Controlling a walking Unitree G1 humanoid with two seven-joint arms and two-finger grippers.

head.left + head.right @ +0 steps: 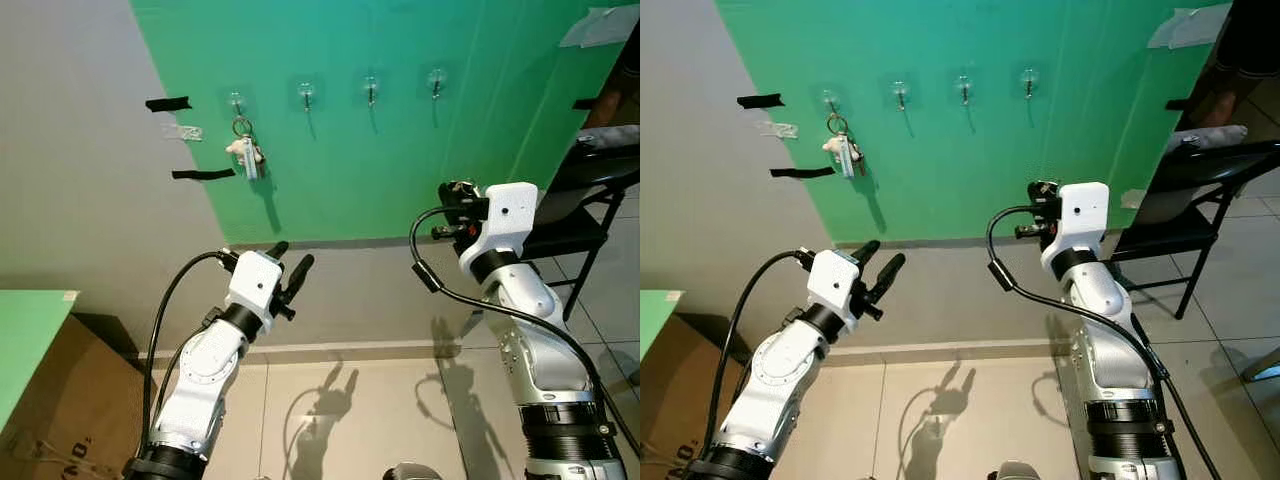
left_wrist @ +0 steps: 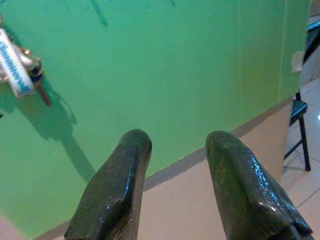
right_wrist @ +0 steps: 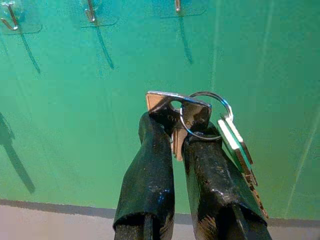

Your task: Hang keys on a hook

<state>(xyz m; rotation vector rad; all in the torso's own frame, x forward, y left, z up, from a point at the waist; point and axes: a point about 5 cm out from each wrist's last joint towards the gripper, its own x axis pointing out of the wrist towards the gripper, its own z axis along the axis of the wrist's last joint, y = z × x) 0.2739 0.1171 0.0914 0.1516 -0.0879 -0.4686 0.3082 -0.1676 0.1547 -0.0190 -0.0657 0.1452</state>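
Note:
Four clear hooks run in a row on the green wall panel [image 1: 400, 150]. The leftmost hook [image 1: 237, 100] carries a key bunch [image 1: 246, 152] with a white tag. The other hooks [image 1: 306, 93] [image 1: 371, 88] [image 1: 436, 80] are bare. My right gripper [image 3: 175, 117] is shut on a second set of keys [image 3: 200, 122]: a silver key, a ring and green-edged keys hanging beside the fingers. It is raised in front of the panel, below the hooks. My left gripper [image 1: 290, 258] stands open lower down, holding nothing, with the hung bunch [image 2: 17, 67] off to its side.
A black folding chair [image 1: 585, 215] stands at the right beside the panel. Black tape strips [image 1: 168, 103] mark the grey wall at the left. A cardboard box [image 1: 50, 400] and a green surface [image 1: 25, 330] sit at lower left. Tiled floor lies below.

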